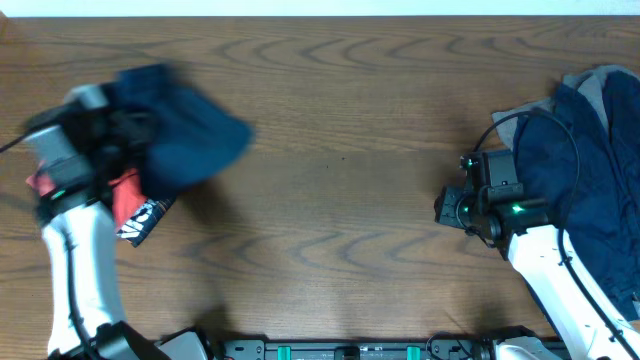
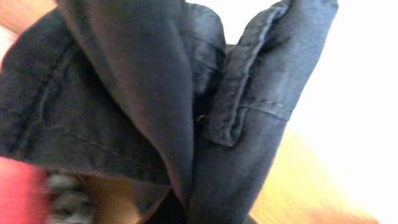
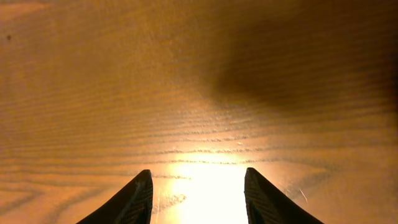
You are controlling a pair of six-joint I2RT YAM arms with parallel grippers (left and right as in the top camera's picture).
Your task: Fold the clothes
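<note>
Navy trousers (image 1: pixel 185 125) drape over my left pincer (image 1: pixel 130 128), whose jaws grip them; likely lifted for spreading. Right pincer (image 3: pixel 198 171) stands released, empty, above the table (image 3: pixel 124 74), presumably awaiting a corner.

The middle of the table (image 1: pixel 340 200) is bare wood from far edge to near edge, wide enough for either arm to pass. At the left edge, the left arm (image 1: pixel 75 260) and the navy garment (image 1: pixel 190 135) hanging from the left gripper (image 1: pixel 120 130) block the way. A red piece (image 1: pixel 125 195) and a patterned piece (image 1: pixel 148 215) lie beneath them. A pile of clothes (image 1: pixel 595 160) fills the far right corner, and the right arm (image 1: pixel 545 255) lies along its near side. The right gripper (image 3: pixel 198 177), fingers apart, has only bare wood under it.
</note>
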